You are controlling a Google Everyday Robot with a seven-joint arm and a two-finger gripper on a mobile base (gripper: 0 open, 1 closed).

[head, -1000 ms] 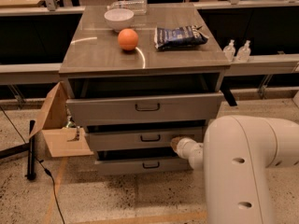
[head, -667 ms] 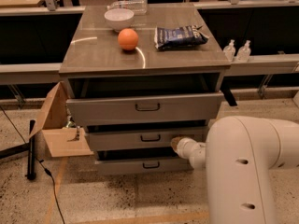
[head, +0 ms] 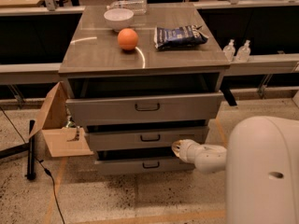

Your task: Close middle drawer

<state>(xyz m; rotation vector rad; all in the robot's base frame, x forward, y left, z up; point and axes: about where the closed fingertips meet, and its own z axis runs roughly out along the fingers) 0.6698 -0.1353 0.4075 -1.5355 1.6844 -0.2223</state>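
Note:
The grey cabinet [head: 145, 59] has three drawers. The middle drawer [head: 117, 139] has a small dark loop handle [head: 150, 137] and stands slightly out, under the wider top drawer [head: 107, 110], which is pulled out further. The lowest drawer [head: 121, 166] is also slightly out. My gripper [head: 177, 148] sits at the end of the white arm [head: 205, 157]. It is at the right end of the middle drawer's front, by its lower edge. Whether it touches the front cannot be told.
On the cabinet top are a white bowl [head: 118, 17], an orange [head: 127, 38] and a dark snack bag [head: 178, 35]. An open cardboard box [head: 58, 125] stands at the cabinet's left. A black cable [head: 51, 185] lies on the floor. Two small bottles [head: 236, 50] stand on a ledge at right.

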